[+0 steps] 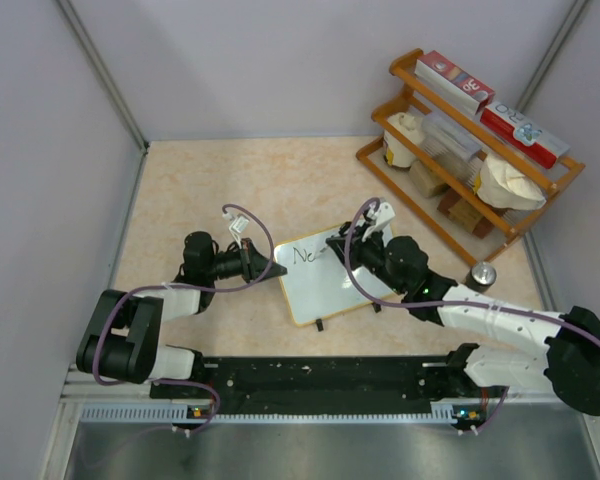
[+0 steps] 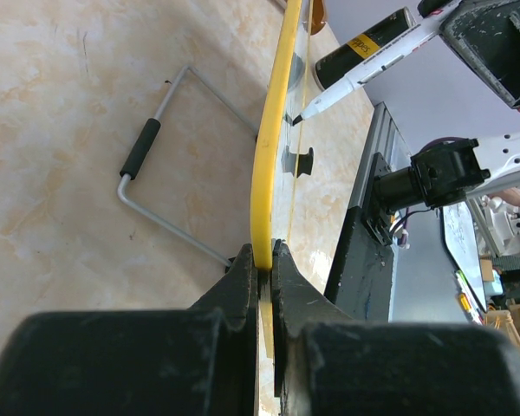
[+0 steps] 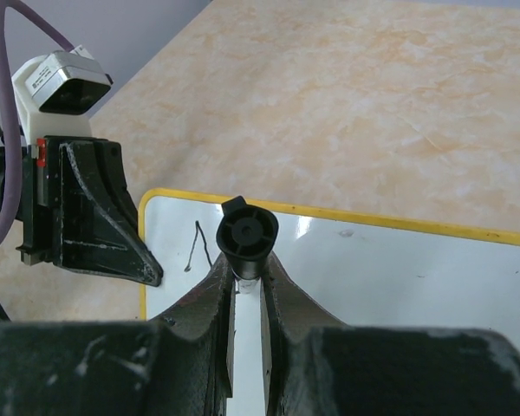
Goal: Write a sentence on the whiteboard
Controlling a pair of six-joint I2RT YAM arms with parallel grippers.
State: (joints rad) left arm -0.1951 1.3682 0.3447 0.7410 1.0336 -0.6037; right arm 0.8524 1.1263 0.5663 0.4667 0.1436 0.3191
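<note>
Whiteboard [image 1: 325, 285]: near the centre of the top view, skewed on the tan surface [image 1: 230, 190]. It is raised, not lying flat.
Left tool [image 2: 262, 256]: clenched on the board's frame at its left edge, steadying it.
Right tool [image 3: 247, 282]: grasping a marker [image 3: 247, 232], tip down at the board's upper left part.
Writing [image 1: 302, 255]: a few dark strokes near the upper left corner, so the sentence looks barely begun.
Step in hand: forming the next letters, probably.
Doing it well: keep tip pressure light and even, move rightward along one line, and keep the left grip firm so the board does not skid.
Around: a wooden rack [image 1: 420, 185] with boxes and cups at upper right, and a small metal cylinder [image 1: 482, 273] just right of the board. In the left wrist view, a wire stand [image 2: 160, 104] with a black sleeve is fixed to the back of the board.
In the way: the left tool's fingers sit close to the strokes. The rack is well apart.
</note>
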